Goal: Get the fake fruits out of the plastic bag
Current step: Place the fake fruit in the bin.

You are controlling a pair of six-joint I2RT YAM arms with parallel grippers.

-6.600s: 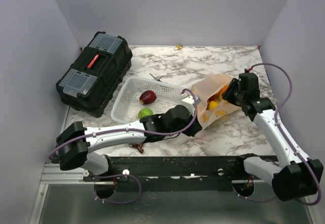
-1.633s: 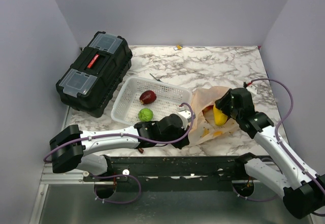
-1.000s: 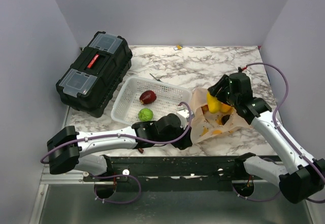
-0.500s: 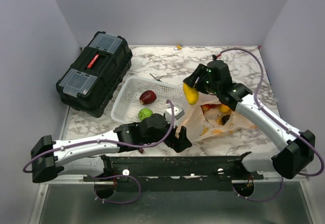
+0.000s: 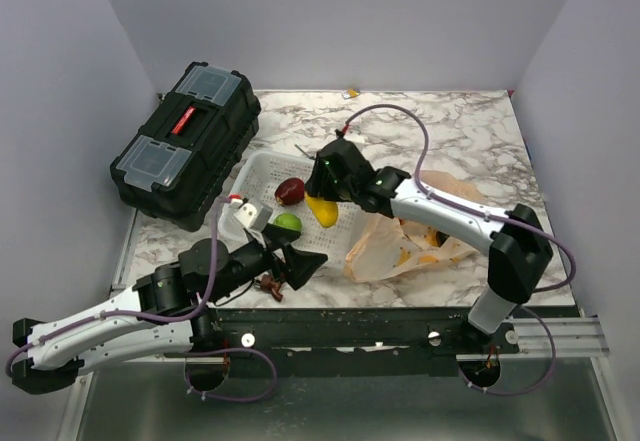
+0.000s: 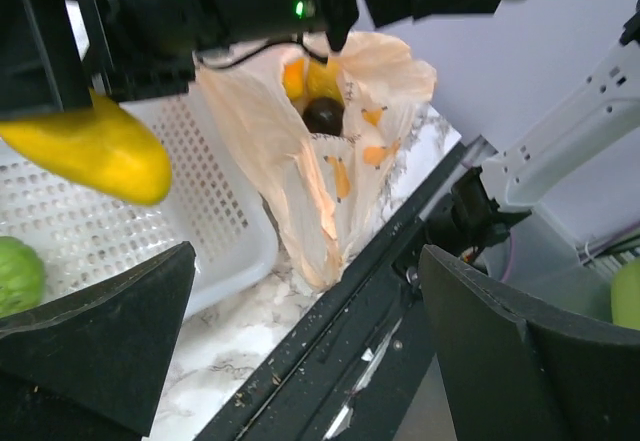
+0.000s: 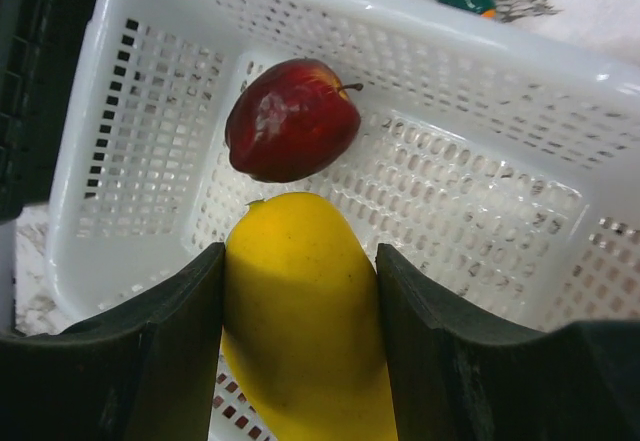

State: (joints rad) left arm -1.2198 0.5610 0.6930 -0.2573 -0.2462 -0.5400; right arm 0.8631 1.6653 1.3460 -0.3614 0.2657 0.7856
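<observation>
The right gripper (image 5: 321, 199) is closed on a yellow fruit (image 5: 322, 210), with one finger on each side of it. In the right wrist view the yellow fruit (image 7: 305, 311) is clamped between the two black fingers (image 7: 150, 361). It hangs above the white basket (image 5: 350, 176), near the middle of it.

Basket contents:
- A red apple (image 5: 290, 191) lies on the basket floor toward the far side, just beyond the held fruit.
- A green fruit (image 5: 288, 223) lies at the near side, left of the held fruit.

The left gripper (image 5: 300, 263) is raised above the near edge of the table (image 5: 420, 131), just near of the basket. Its jaws stand wide apart and grip nothing.

The plastic bag (image 5: 400, 246) lies on the table to the right of the basket, touching the basket's right wall. In the left wrist view its mouth is open, and orange fruits (image 6: 293, 76) and a dark fruit (image 6: 323, 114) show inside.

A black toolbox (image 5: 185, 141) stands at the far left. A small brown object (image 5: 268, 286) lies at the near table edge, beside the left gripper.
</observation>
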